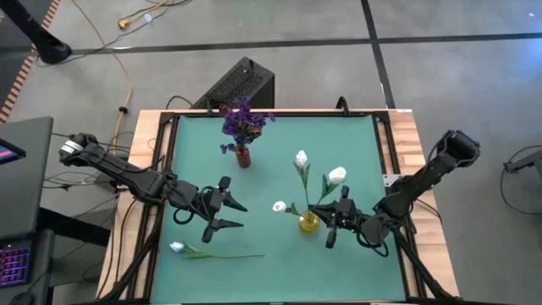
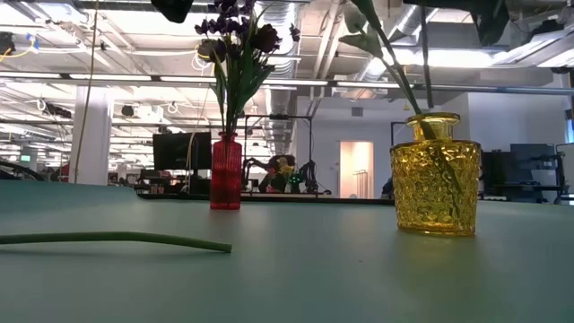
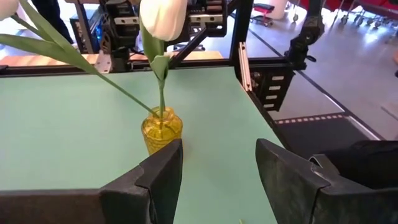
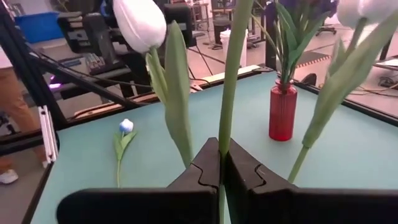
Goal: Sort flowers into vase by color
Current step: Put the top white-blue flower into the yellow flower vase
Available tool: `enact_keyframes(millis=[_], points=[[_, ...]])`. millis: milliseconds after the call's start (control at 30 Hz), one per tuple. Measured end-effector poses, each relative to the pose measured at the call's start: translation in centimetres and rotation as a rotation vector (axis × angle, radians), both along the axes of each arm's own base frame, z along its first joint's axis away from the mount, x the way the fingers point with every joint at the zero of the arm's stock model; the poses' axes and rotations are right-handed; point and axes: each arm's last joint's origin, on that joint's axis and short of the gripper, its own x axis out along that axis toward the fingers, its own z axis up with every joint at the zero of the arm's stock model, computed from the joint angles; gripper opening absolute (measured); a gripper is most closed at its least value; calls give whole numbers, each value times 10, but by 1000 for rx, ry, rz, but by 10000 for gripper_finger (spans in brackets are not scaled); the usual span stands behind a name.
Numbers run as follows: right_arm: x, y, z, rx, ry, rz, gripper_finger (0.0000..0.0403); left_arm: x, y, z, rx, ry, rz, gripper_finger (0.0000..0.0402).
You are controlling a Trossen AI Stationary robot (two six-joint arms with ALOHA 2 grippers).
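One white flower (image 1: 179,247) lies flat on the green desk (image 1: 279,161), at about 7 o'clock in the high view, its thin stem pointing toward 3 o'clock. Three other white flowers (image 1: 301,159) stand in the yellow vase (image 1: 309,223), near 5 o'clock. The purple flowers (image 1: 244,121) stand in the red vase (image 1: 243,157), near 12 o'clock.

The right pincer (image 4: 221,167) is closed tightly on the green stem (image 4: 231,74) of one flower, just above the yellow vase. The left pincer (image 1: 230,214) hangs with its jaws partly open and nothing between them, just above the lying flower.

The flowers look very light. The stems are probably plastic, smooth and a little springy, so they may slip or bend. The best hold is probably the middle of the stem, away from the soft bud and leaves. Both vases are ribbed glass, narrow at the neck, and could tip if a stem pushes sideways.
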Motion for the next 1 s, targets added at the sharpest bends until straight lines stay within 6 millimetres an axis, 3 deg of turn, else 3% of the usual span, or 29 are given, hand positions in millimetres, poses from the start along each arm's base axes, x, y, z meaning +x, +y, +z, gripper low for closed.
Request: enact_keyframes(millis=[700, 1000], points=[[14, 1, -38, 9, 109, -59, 36, 0, 0, 0, 1, 2, -1, 190], [15, 4, -39, 89, 145, 75, 63, 0, 0, -1, -1, 14, -2, 190]])
